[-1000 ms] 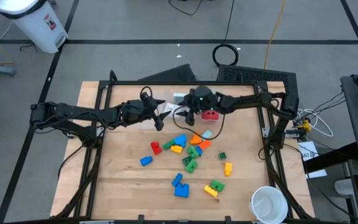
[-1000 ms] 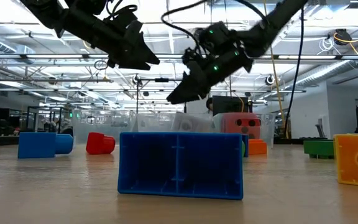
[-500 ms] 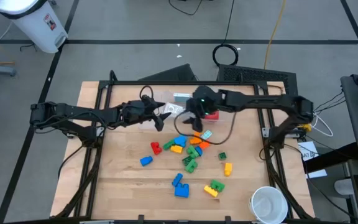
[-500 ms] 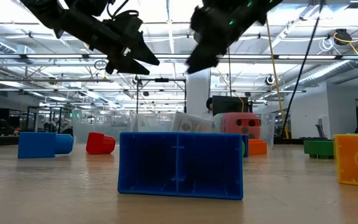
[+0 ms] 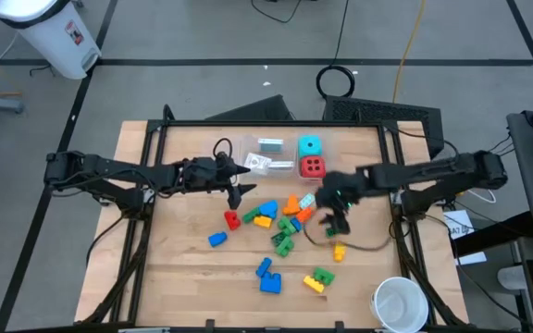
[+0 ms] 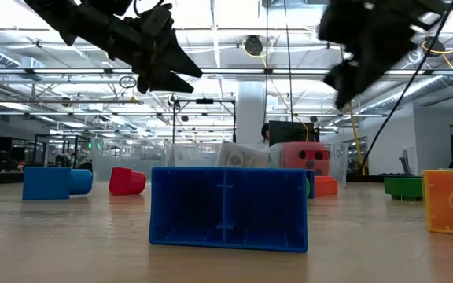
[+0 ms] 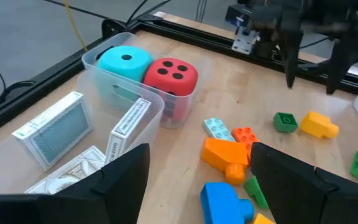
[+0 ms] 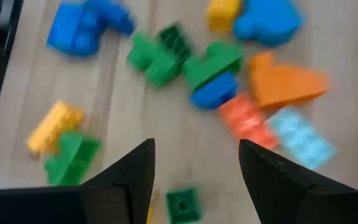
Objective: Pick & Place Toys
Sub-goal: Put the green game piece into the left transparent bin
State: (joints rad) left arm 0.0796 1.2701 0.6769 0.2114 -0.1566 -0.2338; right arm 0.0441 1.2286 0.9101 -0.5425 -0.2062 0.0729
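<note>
Loose plastic bricks (image 5: 280, 227), blue, green, red, orange and yellow, lie scattered on the middle of the wooden table. A cyan die (image 7: 124, 61) and a red die (image 7: 170, 76) sit side by side in a clear bin (image 7: 118, 93) at the far middle. Small white and teal card packs (image 7: 53, 129) lie beside that bin. My left gripper (image 7: 197, 180) hangs open above the table left of the bricks, pointing toward the dice, with nothing between its fingers. My right gripper (image 8: 194, 180) hangs open above the bricks' right side, over a small green brick (image 8: 182, 204).
A white round cup (image 5: 401, 303) stands at the near right corner. A black frame (image 5: 248, 123) runs along the table's far edge and down both sides. A large blue brick (image 6: 228, 208) sits close to the near edge. Bare wood lies on the near left.
My right gripper has swung away from the dice bin at the far middle, toward the table's right and near edges and a little upward. It now hangs over the bricks' right side. The dice stay in their bin.
</note>
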